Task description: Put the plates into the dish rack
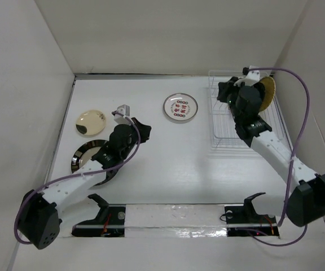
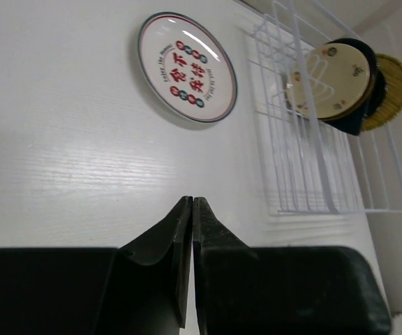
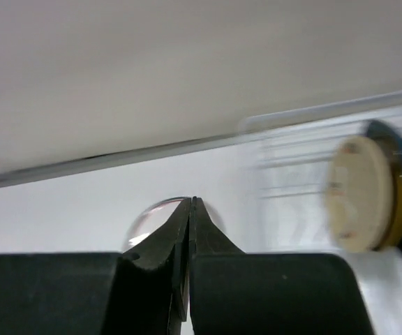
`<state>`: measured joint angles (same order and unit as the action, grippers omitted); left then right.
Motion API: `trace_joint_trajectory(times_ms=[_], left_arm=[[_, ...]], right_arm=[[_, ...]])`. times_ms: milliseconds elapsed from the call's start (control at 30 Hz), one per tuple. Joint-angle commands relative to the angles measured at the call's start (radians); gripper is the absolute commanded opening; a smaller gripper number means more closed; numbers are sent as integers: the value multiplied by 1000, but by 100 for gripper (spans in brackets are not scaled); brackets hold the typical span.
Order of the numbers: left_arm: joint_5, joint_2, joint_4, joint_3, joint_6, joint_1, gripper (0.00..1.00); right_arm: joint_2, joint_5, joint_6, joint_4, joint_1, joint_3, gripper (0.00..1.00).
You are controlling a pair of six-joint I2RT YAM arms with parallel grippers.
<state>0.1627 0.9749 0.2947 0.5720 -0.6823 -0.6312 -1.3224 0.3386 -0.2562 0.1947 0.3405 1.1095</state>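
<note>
Starting at the left gripper point(image 2: 192, 202): its jaws were pressed flat together with nothing between them, hanging over the bare table point(image 2: 68, 160). Same story at the right gripper point(image 3: 190, 202), jaws together and empty, up over the far part of the dish rack point(image 1: 230, 138).

Out from the left arm, three plates lay flat, face up. A pale plate with a wide black rim point(image 1: 82, 157) sat partly under the arm, and a pale yellow plate point(image 1: 90, 122) with a dark smudge was just beyond it. A white plate point(image 2: 187, 66), red and green marks ringed by a dark rim, lay near the middle, apart from the rack.

The rack, a whitish wire basket, sat at the right side with its long axis running near to far. At its far end plates stood on edge, close together: a cream patterned plate point(image 2: 329, 80) facing the middle of the table, a dark one behind it, and a woven yellow plate point(image 2: 389, 98) at the back.
</note>
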Motion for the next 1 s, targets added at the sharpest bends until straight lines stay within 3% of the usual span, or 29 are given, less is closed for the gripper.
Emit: trace_joint_trajectory(times_ms=[0, 67, 133, 167, 300, 333, 467, 600, 700, 967], left_arm=[[126, 106, -25, 90, -8, -1, 2], [164, 212, -42, 135, -3, -1, 6], [170, 286, -60, 209, 0, -1, 15], [170, 353, -57, 232, 13, -1, 25], [127, 538, 0, 363, 17, 21, 46], [107, 580, -11, 397, 17, 21, 48], [106, 790, -78, 598, 46, 56, 50], [68, 1022, -175, 840, 63, 82, 53], [26, 1126, -189, 922, 47, 103, 53], [-115, 1252, -174, 1002, 7, 137, 48]], right_arm=[[60, -329, -236, 29, 73, -170, 0], [145, -395, -274, 86, 104, -252, 0], [195, -414, -298, 97, 136, -342, 3], [234, -432, -298, 118, 137, -367, 5], [328, -480, -307, 234, 155, -491, 16], [348, -475, -320, 259, 155, -514, 24], [403, -458, -354, 336, 164, -589, 48], [422, -438, -357, 371, 186, -645, 50], [439, -443, -359, 384, 199, -652, 51], [466, -420, -353, 362, 236, -645, 50]])
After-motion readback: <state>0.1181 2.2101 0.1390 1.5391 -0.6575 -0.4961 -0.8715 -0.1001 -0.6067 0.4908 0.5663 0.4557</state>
